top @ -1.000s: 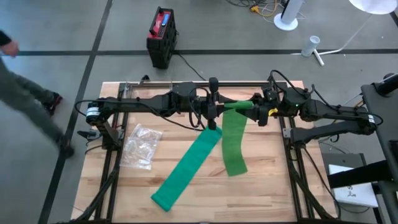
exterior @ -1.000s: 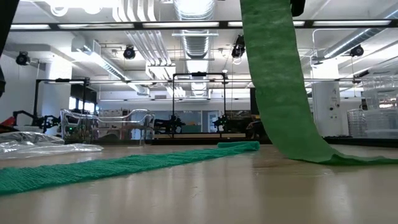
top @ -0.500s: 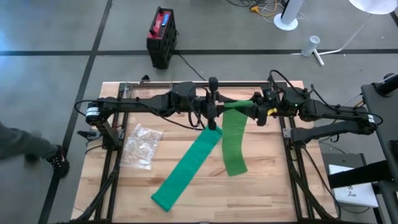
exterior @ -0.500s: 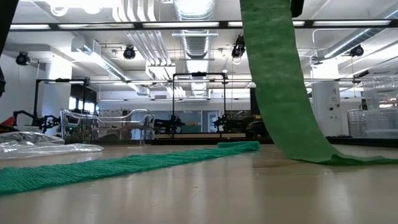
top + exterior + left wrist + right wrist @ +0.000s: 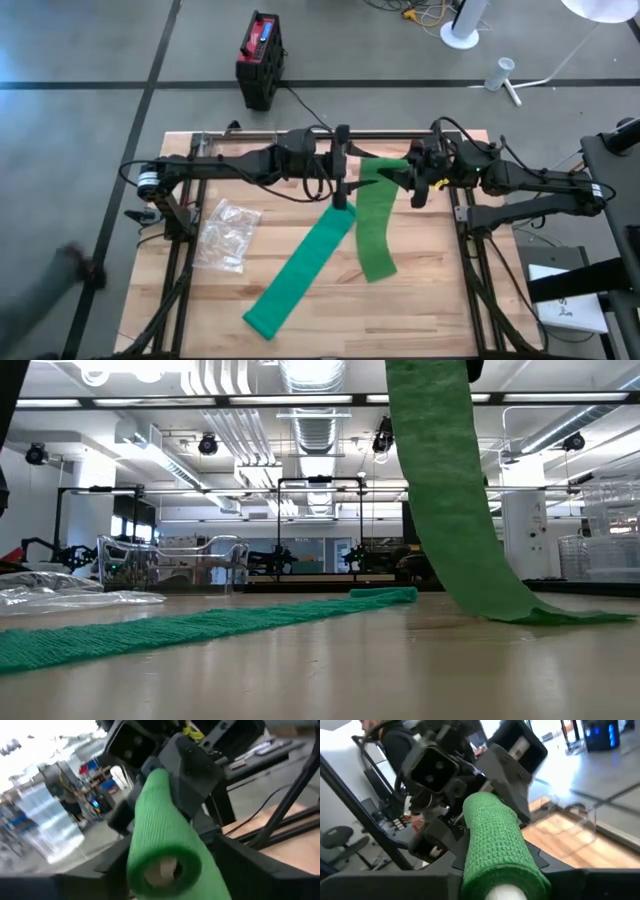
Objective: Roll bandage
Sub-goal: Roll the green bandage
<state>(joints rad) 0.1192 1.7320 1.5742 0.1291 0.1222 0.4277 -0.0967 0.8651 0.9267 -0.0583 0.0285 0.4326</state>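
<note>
Nearest to us on the table [image 5: 430, 300] lies the near end of a separate teal bandage [image 5: 300, 270]. We take the partly wound roll [image 5: 385, 168], held in the air between the two arms over the far part of the table, as our landmark. From the roll, one stretch of bandage hangs down to the wood just below it and lies there as a short tail. The teal bandage runs slantwise from near the roll toward the near left of the table. In the low view the hanging stretch [image 5: 445, 490] drops steeply and then flattens on the surface.

Left of the roll and nearer, a crumpled clear plastic bag [image 5: 228, 232] lies beside the long strip without touching it.

At the roll itself, the right gripper [image 5: 408, 175] has its fingers set on the roll's right end, and we judge it clamped on it. The left gripper [image 5: 345, 170] stands at the roll's left end; in its wrist view the roll [image 5: 162, 845] shows end-on with its pale core. We cannot tell from the pictures whether its fingers are apart or gripping.

We judge the winding to be midway. If only one side holds firmly, the roll could tilt or slip out and unwind. The hanging stretch could also twist or wind on askew, giving a loose, cone-shaped roll.
</note>
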